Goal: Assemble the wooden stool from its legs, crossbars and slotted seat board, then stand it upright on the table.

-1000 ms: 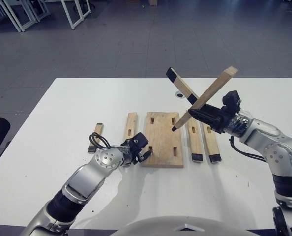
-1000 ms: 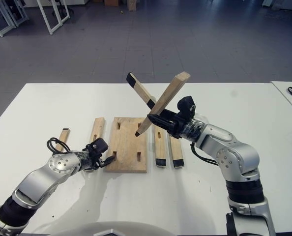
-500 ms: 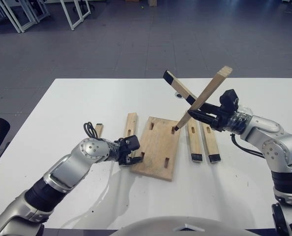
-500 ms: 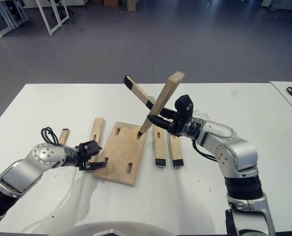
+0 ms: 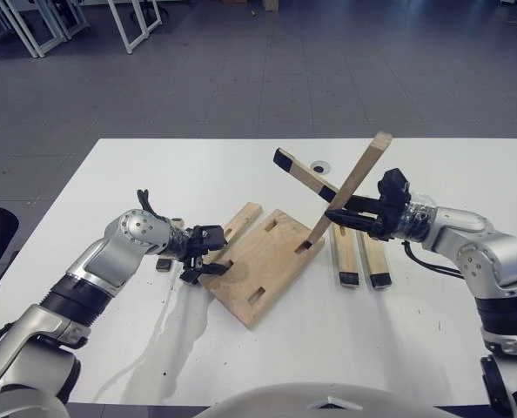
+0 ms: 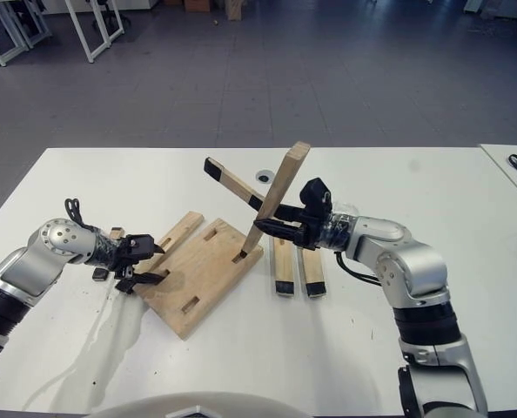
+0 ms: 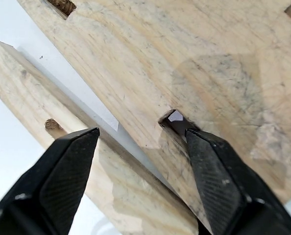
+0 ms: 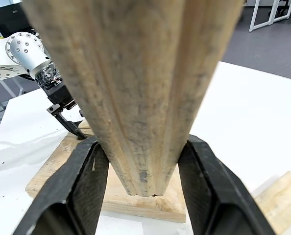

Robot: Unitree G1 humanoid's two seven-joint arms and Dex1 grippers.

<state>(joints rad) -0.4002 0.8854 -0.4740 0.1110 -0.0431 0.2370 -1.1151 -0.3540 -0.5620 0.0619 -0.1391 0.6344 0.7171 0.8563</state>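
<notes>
The pale rectangular wooden seat board (image 5: 263, 266), cut with dark slots, lies skewed on the white table (image 5: 433, 348), its long edges running diagonally. At its far right corner a long light-wood leg (image 5: 363, 165) stands tilted, its upper end leaning right and its lower end at one of the slots — I cannot tell whether it is seated in the slot. A short light-wood crossbar with black ends is joined to it in the air, free end up and to the left. The right gripper (image 5: 344, 213) is clamped on the tilted leg near the joint. In the right wrist view its black fingers (image 8: 84, 196) press against both sides of the wood.

At the board's left corner the left gripper (image 5: 208, 264) is spread wide, gripping nothing. In the left wrist view one finger (image 7: 209, 176) has its tip at a slot in the board's face, and the other (image 7: 62, 171) hangs over a plain wooden strip (image 7: 28, 83) — the same strip lies just beside the board's far left edge in the head views.

Two more black-ended wooden legs (image 5: 344, 257) (image 5: 376, 259) lie side by side just right of the board. A short wooden piece (image 6: 115, 232) lies near the left arm, and a round grommet (image 5: 319, 164) sits in the table behind the joined leg and crossbar.
</notes>
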